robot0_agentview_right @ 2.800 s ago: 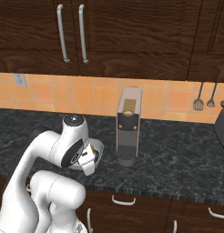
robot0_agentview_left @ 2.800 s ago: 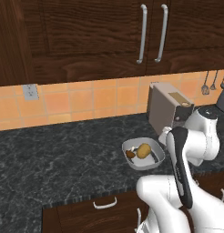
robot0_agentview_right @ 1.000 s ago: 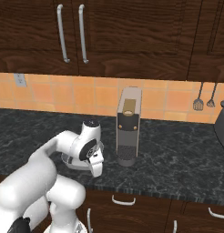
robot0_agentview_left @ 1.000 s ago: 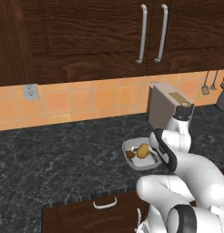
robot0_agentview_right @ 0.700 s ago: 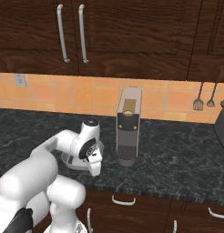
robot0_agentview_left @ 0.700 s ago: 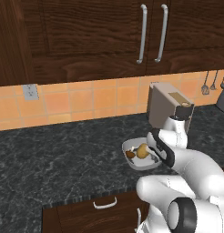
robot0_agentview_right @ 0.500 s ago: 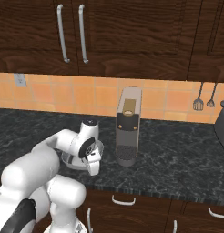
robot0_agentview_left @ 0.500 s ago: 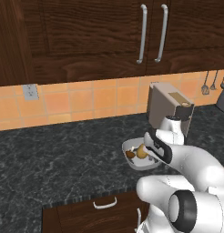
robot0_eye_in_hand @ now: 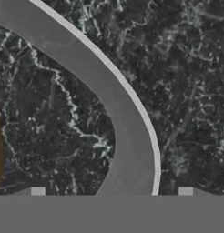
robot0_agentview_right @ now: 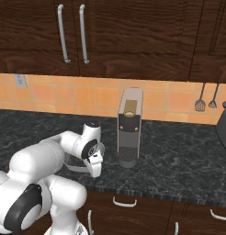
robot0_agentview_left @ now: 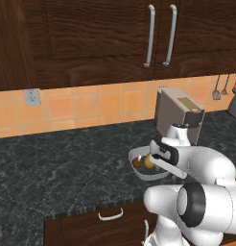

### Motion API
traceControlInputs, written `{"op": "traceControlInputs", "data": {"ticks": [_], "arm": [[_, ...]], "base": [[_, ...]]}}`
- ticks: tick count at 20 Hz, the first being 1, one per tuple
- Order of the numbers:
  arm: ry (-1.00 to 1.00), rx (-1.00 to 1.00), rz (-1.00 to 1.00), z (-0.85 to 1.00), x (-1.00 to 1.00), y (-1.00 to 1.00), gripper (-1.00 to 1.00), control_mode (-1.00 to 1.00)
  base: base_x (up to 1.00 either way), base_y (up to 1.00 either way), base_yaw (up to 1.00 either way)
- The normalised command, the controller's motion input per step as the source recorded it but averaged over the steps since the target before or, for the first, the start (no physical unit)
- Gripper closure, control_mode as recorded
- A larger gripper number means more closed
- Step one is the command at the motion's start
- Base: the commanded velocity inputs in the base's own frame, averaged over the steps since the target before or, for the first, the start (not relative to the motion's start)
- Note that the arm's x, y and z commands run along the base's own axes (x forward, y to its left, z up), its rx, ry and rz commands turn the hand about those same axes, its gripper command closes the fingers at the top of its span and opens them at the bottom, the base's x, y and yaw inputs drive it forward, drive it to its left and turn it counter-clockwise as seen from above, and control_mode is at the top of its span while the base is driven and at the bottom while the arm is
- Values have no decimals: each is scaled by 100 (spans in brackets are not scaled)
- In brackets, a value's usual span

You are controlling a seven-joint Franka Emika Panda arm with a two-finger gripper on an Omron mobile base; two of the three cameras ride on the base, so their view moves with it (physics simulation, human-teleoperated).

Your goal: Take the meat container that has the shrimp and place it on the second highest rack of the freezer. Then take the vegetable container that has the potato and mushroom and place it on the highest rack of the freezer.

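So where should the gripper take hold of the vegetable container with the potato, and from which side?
Best by the rim wall, from above. The vegetable container is a shallow, clear, rounded-square tub lying flat on the counter, its thin upright wall curving between the open fingertips in the hand view. One finger inside and one outside would likely pinch it, clear of the potato and away from the coffee machine.
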Motion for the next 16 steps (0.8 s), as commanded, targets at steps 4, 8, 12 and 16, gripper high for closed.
{"op": "traceControlInputs", "data": {"ticks": [4,8,12,16], "arm": [[0,0,0,-10,0,0,100,-100],[0,0,0,-1,0,0,100,-100],[0,0,0,0,0,0,100,-100],[-2,0,0,3,-2,0,100,-100]], "base": [[0,0,0],[0,0,0],[0,0,0],[0,0,0]]}}
